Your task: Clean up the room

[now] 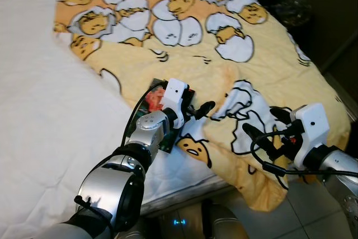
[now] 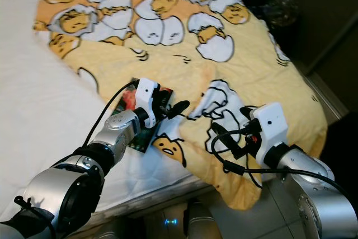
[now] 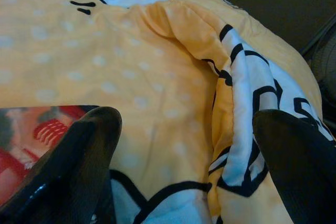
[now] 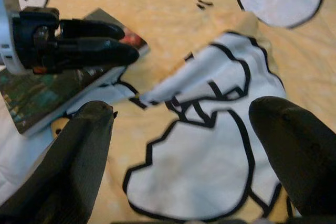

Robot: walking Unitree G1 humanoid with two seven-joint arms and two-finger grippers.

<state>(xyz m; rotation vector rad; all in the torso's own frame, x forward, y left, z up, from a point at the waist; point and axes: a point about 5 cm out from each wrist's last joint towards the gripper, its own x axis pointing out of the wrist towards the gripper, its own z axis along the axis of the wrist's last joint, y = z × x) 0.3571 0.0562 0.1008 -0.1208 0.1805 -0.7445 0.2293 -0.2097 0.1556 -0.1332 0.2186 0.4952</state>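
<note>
You have a bed [image 1: 39, 110] in front of you, its white quilted sheet bare on your left side. Spread across the rest of it lies a yellow blanket [image 1: 268, 48] printed with cartoon eggs and cracked white shells; it runs from the far end down to the near corner, where it hangs over the mattress edge toward the tiled floor [image 1: 302, 211]. Near the middle of the blanket's near part you can see a raised fold [image 1: 238, 96], with the white-and-black print bunched up on it.

A book [image 1: 152, 100] with a dark, red-and-green cover rests on the bed at the blanket's left edge, partly under your left arm. In the right wrist view it lies flat, with 2 corners on the yellow fabric.

Your left gripper [image 1: 202, 108] is stretched out over the book and blanket, its tips just beside the fold. From the left wrist view its 2 fingers [image 3: 73, 166] stand apart with blanket showing between them and nothing clamped.

Your right gripper [image 1: 263, 138] hovers low over the blanket near the bed's near corner, pointed toward the fold. Its 2 fingers [image 4: 79, 156] are spread wide and are empty, with a white eggshell print between them.
</note>
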